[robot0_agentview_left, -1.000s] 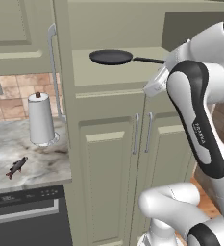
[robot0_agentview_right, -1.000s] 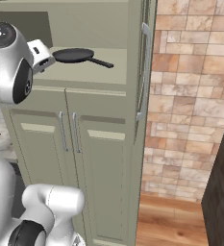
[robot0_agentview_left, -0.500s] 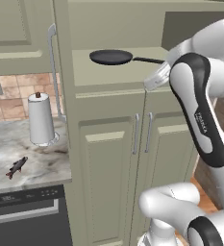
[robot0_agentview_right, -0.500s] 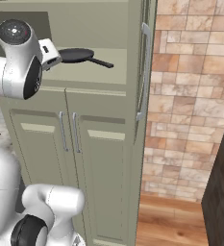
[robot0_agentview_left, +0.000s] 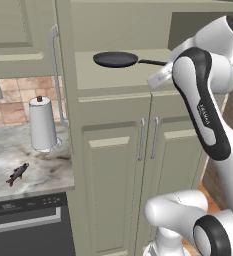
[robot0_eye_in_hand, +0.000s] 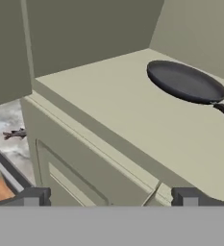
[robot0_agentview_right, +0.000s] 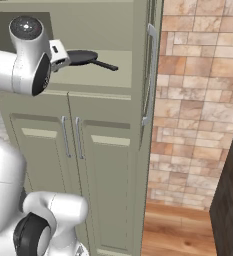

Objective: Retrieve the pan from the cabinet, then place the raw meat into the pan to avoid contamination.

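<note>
**Gripper open, pan on cabinet shelf**

Gripper (robot0_eye_in_hand: 108, 197) hung wide open, holding nothing, in front of the shelf edge. Frying pan (robot0_agentview_left: 116, 59) sat flat on the open cabinet (robot0_agentview_right: 105, 165) shelf — handle toward the arm. Fish (robot0_agentview_left: 17, 173) lay on the marble counter (robot0_agentview_left: 43, 167), near the paper-towel roll (robot0_agentview_left: 42, 124).

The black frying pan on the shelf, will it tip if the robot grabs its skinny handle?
Probably. The round, shallow black frying pan is wide while its thin straight handle juts from one side, so the bowl end would likely sag. It looks rigid, and sits flat, so a push should slide it, not roll it.

pan (robot0_eye_in_hand: 186, 82) handle cut by hand view edge, raw meat (robot0_eye_in_hand: 16, 134) tiny
</note>
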Controlling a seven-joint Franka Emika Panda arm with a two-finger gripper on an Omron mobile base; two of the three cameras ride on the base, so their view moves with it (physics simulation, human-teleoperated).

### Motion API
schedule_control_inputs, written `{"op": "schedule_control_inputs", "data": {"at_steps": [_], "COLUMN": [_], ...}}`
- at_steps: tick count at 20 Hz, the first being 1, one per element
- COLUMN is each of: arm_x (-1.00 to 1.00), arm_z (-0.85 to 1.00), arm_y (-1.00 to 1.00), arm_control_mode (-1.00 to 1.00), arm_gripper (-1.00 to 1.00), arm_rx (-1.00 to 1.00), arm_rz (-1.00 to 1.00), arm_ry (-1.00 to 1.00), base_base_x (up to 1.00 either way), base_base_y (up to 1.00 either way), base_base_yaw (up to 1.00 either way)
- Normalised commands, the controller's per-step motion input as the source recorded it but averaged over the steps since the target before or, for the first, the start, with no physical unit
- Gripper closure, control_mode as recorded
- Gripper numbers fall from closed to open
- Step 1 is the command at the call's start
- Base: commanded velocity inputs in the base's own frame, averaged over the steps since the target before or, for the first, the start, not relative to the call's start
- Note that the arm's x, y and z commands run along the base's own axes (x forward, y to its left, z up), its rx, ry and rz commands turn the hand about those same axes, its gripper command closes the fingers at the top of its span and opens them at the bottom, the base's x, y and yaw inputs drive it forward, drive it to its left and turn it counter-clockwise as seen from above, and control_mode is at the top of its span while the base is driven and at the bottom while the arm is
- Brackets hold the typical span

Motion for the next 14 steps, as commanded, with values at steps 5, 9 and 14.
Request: {"op": "schedule_control_inputs", "data": {"at_steps": [5,9,14], "arm_x": [0.21,0.21,0.21], "arm_z": [0.0,0.0,0.0], "arm_y": [-0.06,-0.11,-0.12], "arm_control_mode": [-1.0,-1.0,-1.0], "arm_gripper": [-1.0,-1.0,-1.0], "arm_rx": [0.01,0.01,0.01], "arm_rz": [-0.04,-0.03,-0.02], "arm_ry": [0.05,0.04,0.03], "base_base_x": [0.0,0.0,0.0], "base_base_y": [0.0,0.0,0.0], "base_base_yaw": [0.0,0.0,0.0]}}
